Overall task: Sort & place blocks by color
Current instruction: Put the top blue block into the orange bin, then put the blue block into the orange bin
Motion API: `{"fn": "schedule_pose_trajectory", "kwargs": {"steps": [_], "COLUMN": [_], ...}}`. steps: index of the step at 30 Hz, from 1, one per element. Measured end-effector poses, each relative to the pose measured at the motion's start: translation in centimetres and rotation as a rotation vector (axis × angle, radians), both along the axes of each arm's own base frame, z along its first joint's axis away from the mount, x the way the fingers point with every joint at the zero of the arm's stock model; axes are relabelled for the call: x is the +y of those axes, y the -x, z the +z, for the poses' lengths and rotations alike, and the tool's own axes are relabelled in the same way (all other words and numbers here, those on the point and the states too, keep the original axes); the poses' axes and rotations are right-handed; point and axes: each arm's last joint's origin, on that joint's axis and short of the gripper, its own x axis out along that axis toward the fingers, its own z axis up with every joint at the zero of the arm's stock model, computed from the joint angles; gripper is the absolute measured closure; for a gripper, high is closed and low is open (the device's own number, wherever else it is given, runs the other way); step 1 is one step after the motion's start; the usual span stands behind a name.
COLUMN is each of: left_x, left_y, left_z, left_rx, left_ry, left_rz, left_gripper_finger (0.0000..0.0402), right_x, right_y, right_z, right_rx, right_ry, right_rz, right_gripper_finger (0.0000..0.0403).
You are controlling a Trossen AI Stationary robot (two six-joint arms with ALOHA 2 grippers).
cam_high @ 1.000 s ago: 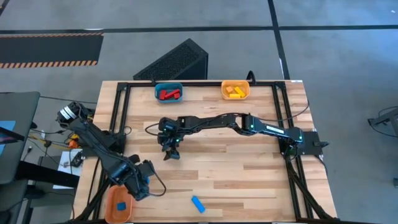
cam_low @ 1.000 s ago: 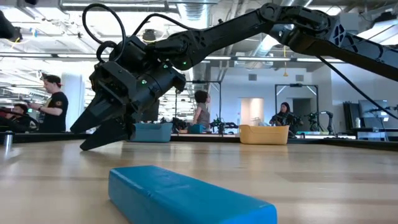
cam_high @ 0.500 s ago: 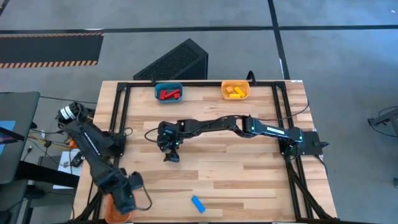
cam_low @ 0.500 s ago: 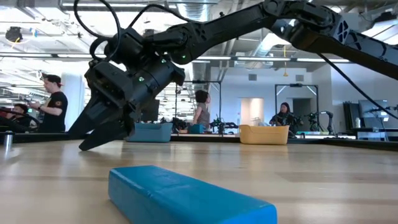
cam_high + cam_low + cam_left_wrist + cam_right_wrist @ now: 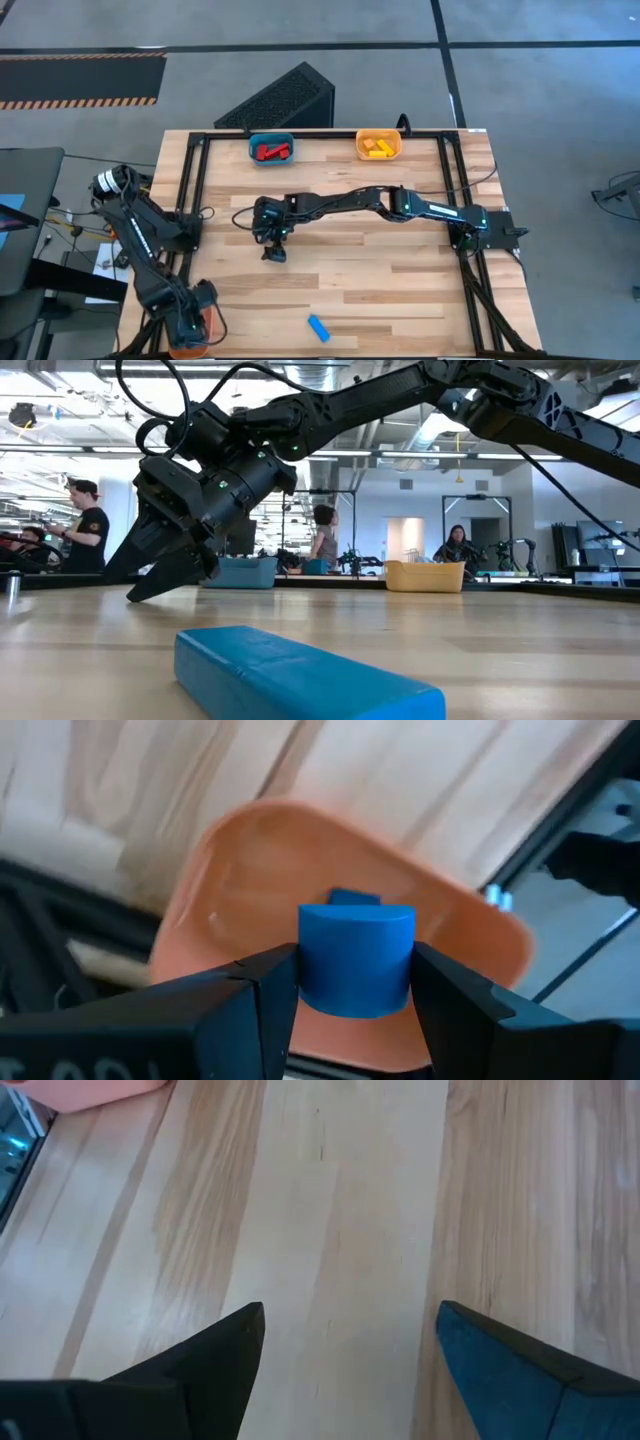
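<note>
A blue block (image 5: 356, 960) sits over an orange bin (image 5: 250, 870). Red blocks (image 5: 270, 152) fill a blue bin (image 5: 271, 139), yellow blocks (image 5: 377, 148) an orange one (pale striped wooden table (image 5: 400, 270)).

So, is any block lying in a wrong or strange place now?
One blue bar lies alone on the bare table near the front edge, outside every bin. The red blocks sit in the blue bin, the yellow blocks in the yellow bin. The left gripper holds a blue block over the orange bin.

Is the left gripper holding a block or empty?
Holding: the left gripper is shut on a blue block, over the orange bin that already holds another blue block.
</note>
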Motion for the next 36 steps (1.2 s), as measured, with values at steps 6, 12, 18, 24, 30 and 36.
{"fn": "schedule_pose_trajectory", "kwargs": {"steps": [6,12,18,24,30,36], "left_x": [0.3,0.8,1.0,1.3,2.1,4.1], "left_y": [0.5,0.7,0.7,-0.2,-2.7,-5.8], "left_z": [-0.6,-0.7,-0.7,-0.7,-0.6,-0.5], "left_rx": [0.014,0.032,0.07,-0.04,-0.211,-0.33], "left_ry": [-0.043,-0.102,-0.1,-0.14,-0.164,-0.227], "left_rz": [0.014,0.031,0.064,0.153,0.03,-0.179], "left_gripper_finger": [0.0238,0.0174,0.0117,0.011,0.0122,0.0143], "right_x": [0.0,-0.6,-0.2,0.7,3.1,5.3], "right_y": [0.1,0.4,1.4,3.8,6.8,10.4], "right_z": [-0.1,0.3,3.0,9.8,13.6,14.9], "right_rx": [0.039,0.112,0.147,0.125,0.181,0.272], "right_ry": [-0.03,-0.108,-0.036,0.091,0.213,0.311], "right_rz": [-0.046,-0.14,-0.162,-0.112,-0.09,-0.201], "right_gripper_finger": [0.0076,0.0083,0.0124,0.0161,0.0192,0.0222]}}
